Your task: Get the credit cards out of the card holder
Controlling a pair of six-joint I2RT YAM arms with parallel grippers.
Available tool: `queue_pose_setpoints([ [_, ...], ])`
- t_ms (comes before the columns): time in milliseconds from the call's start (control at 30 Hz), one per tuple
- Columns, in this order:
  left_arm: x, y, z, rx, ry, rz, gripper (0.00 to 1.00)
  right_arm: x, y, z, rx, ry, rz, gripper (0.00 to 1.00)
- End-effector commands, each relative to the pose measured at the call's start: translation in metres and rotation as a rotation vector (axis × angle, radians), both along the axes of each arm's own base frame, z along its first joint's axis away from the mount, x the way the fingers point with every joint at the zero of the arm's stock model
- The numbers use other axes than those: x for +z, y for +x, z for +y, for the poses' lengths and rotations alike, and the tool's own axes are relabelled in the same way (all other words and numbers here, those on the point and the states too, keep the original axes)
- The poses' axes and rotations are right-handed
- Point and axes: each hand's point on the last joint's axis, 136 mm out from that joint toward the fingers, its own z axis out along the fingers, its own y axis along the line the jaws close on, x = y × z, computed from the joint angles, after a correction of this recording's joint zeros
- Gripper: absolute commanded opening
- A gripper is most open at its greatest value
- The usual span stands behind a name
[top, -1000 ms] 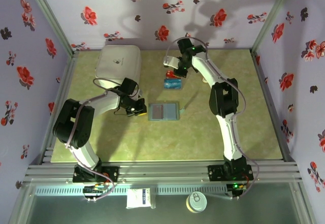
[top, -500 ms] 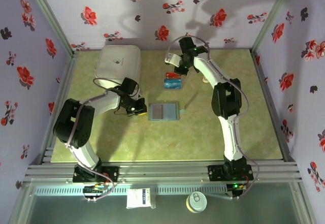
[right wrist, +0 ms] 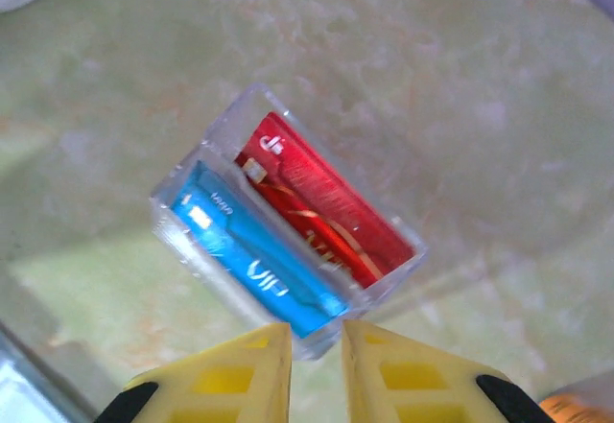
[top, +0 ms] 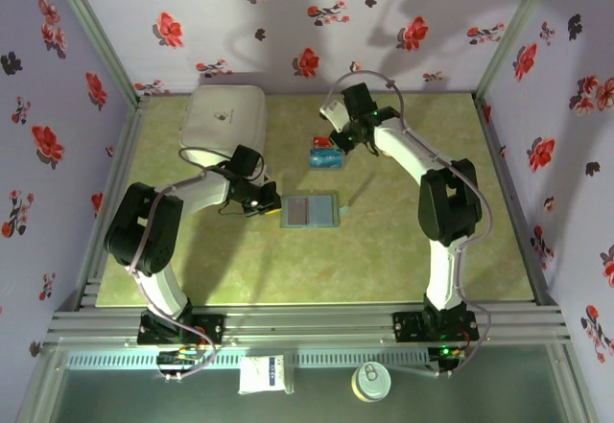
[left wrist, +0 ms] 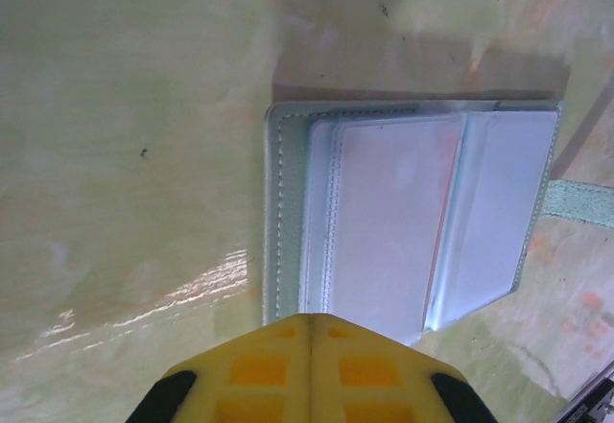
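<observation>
- The mottled yellow-green bench (top: pixel 403 250) carries everything.
- A big white rounded plastic box (top: pixel 223 121) sits at its far left corner.
- The flat grey-blue folding card holder (top: pixel 309 210) (left wrist: pixel 413 222) lies open near the bench's middle, with its clear inner sleeves facing up.
- A small clear plastic tray (right wrist: pixel 223 121) lies beyond the card holder, apart from it.
- The left claw (top: pixel 261 202) (left wrist: pixel 310 322), yellow tips pressed together, is low at the card holder's left edge. Contact cannot be told.
- The right claw (top: pixel 338 143) (right wrist: pixel 317 332) hovers over the tray's edge, tips parted by a narrow slit and gripping nothing.
- The thin blue-teal card (top: pixel 326 158) (right wrist: pixel 254 260) and the red card (top: pixel 321 142) (right wrist: pixel 321 217) with white marks lie side by side in that tray.
</observation>
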Motion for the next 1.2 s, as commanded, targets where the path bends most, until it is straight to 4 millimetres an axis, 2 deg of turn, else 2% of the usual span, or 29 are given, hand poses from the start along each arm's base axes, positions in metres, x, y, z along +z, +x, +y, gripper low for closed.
queue_pose_setpoints([
  [0, 0.002, 0.004, -0.009, -0.010, -0.026, 0.000, 0.04, 0.014, -0.007, 0.005, -0.229, 0.143, 0.042, 0.22],
  [267, -0.002, 0.008, -0.015, -0.011, -0.043, -0.006, 0.03, -0.001, -0.056, 0.025, -0.405, 0.356, 0.204, 0.18],
  [533, -0.012, 0.004, -0.017, -0.029, -0.030, 0.015, 0.03, -0.023, -0.105, 0.047, -0.492, 0.401, 0.389, 0.18],
  [867, -0.014, -0.002, -0.011, -0.037, 0.001, 0.024, 0.01, -0.038, -0.137, 0.079, -0.502, 0.529, 0.614, 0.23],
  [1167, -0.020, -0.004, -0.009, -0.037, 0.002, 0.030, 0.00, -0.065, -0.157, 0.082, -0.549, 0.509, 0.693, 0.27],
])
